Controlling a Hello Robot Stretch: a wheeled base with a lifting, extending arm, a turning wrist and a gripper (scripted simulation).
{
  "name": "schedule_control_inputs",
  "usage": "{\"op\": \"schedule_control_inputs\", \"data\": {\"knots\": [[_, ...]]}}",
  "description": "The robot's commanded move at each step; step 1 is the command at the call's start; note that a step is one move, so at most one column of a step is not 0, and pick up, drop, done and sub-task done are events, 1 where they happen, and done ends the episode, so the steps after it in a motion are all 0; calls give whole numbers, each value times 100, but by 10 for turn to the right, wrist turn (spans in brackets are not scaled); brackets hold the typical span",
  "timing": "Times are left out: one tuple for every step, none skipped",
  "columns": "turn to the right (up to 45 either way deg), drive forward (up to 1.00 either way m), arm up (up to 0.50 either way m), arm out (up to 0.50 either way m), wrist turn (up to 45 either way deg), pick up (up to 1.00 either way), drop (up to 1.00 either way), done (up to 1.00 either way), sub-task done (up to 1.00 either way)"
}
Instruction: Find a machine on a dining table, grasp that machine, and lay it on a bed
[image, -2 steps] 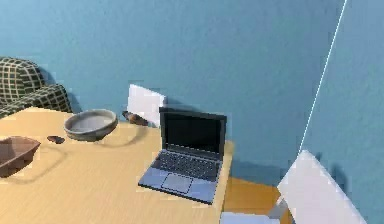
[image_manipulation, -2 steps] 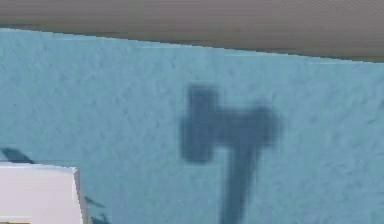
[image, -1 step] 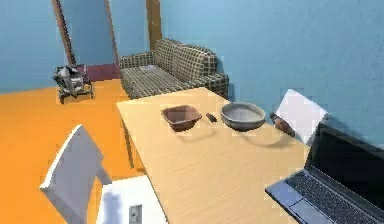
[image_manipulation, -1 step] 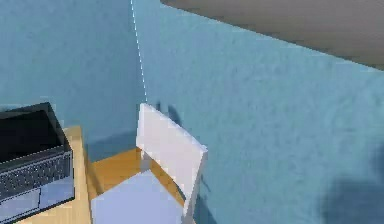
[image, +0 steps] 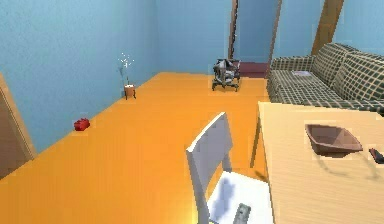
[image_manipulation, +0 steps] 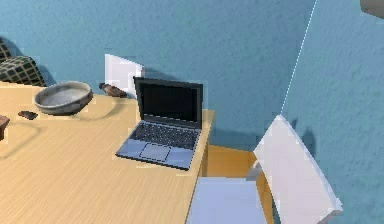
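A: Left to right on the desk (image_manipulation: 60, 175)?
B: Bowl (image_manipulation: 63, 97) near the far edge; laptop (image_manipulation: 165, 125), lid up, at the right edge.
A: Step?
B: Machine found, grasp pending. State of the hand: cannot tell. Next: a square reach.

Qty: 1 laptop (image_manipulation: 163, 125) — 2 bowls (image_manipulation: 63, 97)

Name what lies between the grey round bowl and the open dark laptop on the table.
Arm side view: mostly bare light wooden table between grey round bowl and open dark laptop; one small brown thing at the far edge.
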Motion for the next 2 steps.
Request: {"op": "schedule_control_inputs", "data": {"knots": [[0, 0, 50, 0, 0, 0, 0, 0, 0], [0, 0, 32, 0, 0, 0, 0, 0, 0]]}}
